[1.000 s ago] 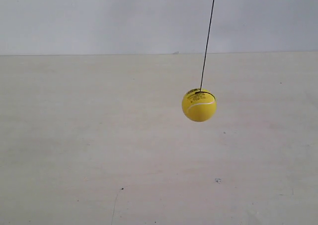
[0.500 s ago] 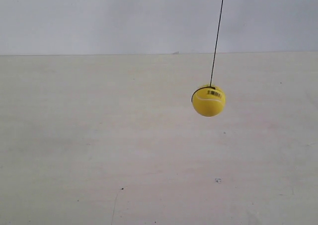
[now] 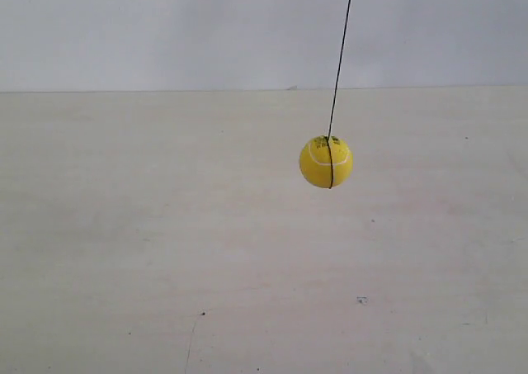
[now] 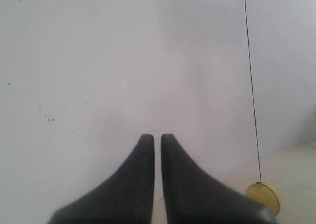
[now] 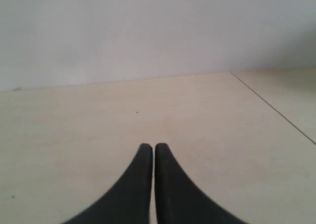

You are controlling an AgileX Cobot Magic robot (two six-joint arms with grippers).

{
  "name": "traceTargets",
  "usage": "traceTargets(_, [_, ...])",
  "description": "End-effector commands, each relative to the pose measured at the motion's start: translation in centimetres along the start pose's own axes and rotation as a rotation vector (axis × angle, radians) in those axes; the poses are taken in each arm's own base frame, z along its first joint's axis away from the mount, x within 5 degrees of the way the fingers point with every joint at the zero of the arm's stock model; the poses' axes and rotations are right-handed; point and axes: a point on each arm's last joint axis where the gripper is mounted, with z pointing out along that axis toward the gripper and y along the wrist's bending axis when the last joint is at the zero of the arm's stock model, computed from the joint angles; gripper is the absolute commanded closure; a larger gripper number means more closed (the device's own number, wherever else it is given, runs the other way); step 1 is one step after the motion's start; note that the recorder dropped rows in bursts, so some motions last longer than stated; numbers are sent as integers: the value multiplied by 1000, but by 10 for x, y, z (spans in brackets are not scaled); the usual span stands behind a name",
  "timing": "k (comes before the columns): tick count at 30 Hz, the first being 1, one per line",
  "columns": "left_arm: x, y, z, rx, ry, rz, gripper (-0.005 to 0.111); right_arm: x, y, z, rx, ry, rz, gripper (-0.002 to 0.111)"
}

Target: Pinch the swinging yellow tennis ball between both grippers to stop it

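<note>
The yellow tennis ball (image 3: 326, 162) hangs in mid-air on a thin dark string (image 3: 339, 60), right of centre in the exterior view, above a pale table. Neither arm shows in that view. In the left wrist view the ball (image 4: 264, 198) shows far off to one side of my left gripper (image 4: 157, 137), with its string (image 4: 252, 85) running up past the wall. That gripper is shut on nothing. My right gripper (image 5: 153, 147) is also shut and empty, pointing over the table; the ball is out of its view.
A pale beige table surface (image 3: 165, 242) runs back to a plain white wall (image 3: 165, 27). A thin seam line (image 5: 276, 110) crosses the surface in the right wrist view.
The ball swung to the exterior view's right and slightly up, then back left past its earlier spot, turning on its string. No arm has entered the exterior view.
</note>
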Motion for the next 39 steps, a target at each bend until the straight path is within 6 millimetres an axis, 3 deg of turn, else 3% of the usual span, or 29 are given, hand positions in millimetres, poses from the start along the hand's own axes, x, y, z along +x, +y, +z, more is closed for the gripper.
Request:
traceTargets(1, [1,0,0,7,1,-12,102,13,-4,-1,38,122,-32,108])
traceTargets(9, [1,0,0,7,1,-12,102,20,5,-2,-64,195,-154,108])
traceTargets(17, [1,0,0,7,1,-12,102,19,3,-2,-37,195,-74,108])
traceTargets(39, [1,0,0,7,1,-12,102,16,2,-1,-34,156,-100,108])
